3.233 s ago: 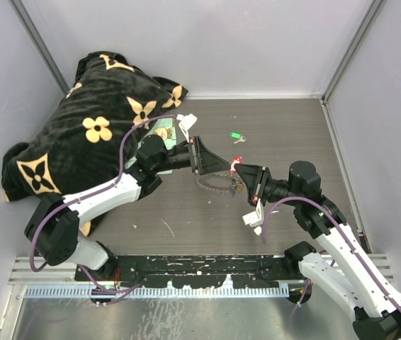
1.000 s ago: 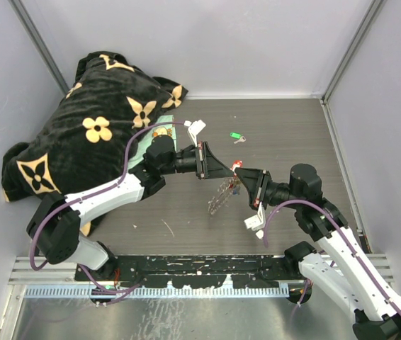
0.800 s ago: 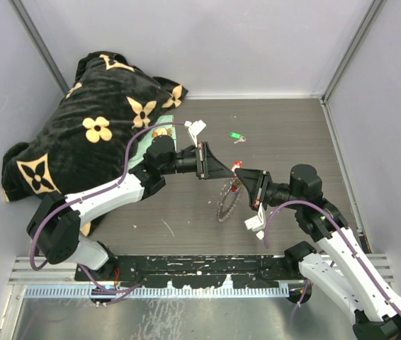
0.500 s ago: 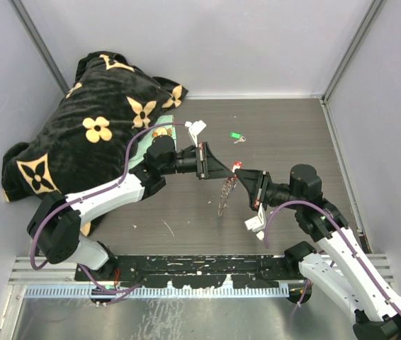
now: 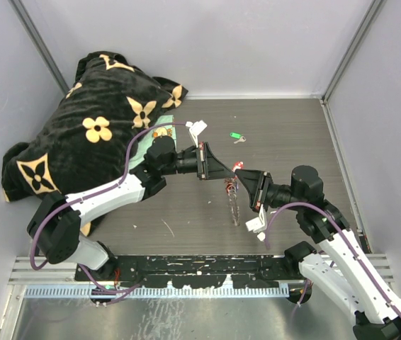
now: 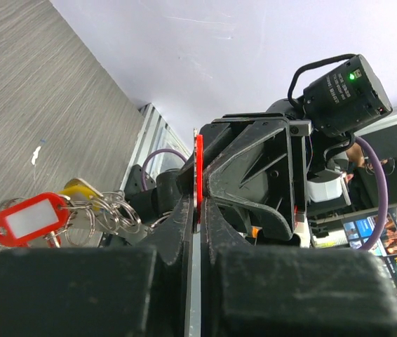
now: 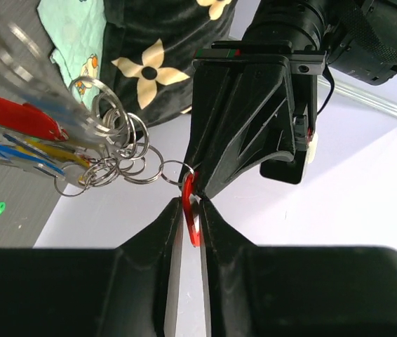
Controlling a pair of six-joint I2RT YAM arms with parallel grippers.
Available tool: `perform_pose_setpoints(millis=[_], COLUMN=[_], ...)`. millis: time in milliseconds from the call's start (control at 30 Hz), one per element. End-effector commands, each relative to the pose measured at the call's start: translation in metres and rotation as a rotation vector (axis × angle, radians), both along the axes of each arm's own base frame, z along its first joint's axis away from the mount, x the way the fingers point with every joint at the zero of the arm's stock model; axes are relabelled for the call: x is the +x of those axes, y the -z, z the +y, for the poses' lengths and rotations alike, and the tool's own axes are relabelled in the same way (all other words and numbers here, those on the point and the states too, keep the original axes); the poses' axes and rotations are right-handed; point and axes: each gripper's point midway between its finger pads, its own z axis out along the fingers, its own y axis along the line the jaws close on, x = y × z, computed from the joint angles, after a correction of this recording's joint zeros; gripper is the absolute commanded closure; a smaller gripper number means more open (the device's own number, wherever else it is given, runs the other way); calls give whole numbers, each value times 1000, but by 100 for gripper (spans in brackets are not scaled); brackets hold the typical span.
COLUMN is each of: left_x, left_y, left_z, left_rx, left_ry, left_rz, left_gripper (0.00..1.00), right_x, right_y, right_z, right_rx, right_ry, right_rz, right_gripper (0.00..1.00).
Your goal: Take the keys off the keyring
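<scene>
Key separation: left gripper (image 6: 197,210) and right gripper (image 7: 190,219), jaws narrow, pinch one red tag (image 7: 191,200) mid-frame; keyring (image 5: 234,205) dangles below. Next, probably: regrip the ring.

Red tag (image 7: 191,210), yellow tag (image 6: 79,188), blk blanket (image 5: 66,145) w/ gold flowers

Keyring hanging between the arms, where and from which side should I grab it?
The keyring: take its lower rim from the near side, pinching its flat faces. It hangs upright, edge-on from above, its top crowded by rings and the pinched red tag.
</scene>
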Motion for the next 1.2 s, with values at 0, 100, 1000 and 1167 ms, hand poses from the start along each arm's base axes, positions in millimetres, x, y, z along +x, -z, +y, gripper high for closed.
perform_pose_setpoints(millis=[0,100,1000,1167], left_x=[2,2,9,8], left_y=[-32,-31,-26,-21], left_z=[4,5,16,17], left_rx=[-89,-95,-105,-94], left_ry=[-38,-45,-101,-98], left_rz=[-135,-137,-209,-260], left_gripper=[100,100,100,100], right_x=[-19,-21,-11,16], right_y=[-41,-40,-23,-36], right_z=[9,8,-31,-47], right_rx=[-101,-98,-3,184], right_ry=[-129,-125,141,387], right_rz=[-487,-481,-94,397], right_gripper=[78,73,51,48])
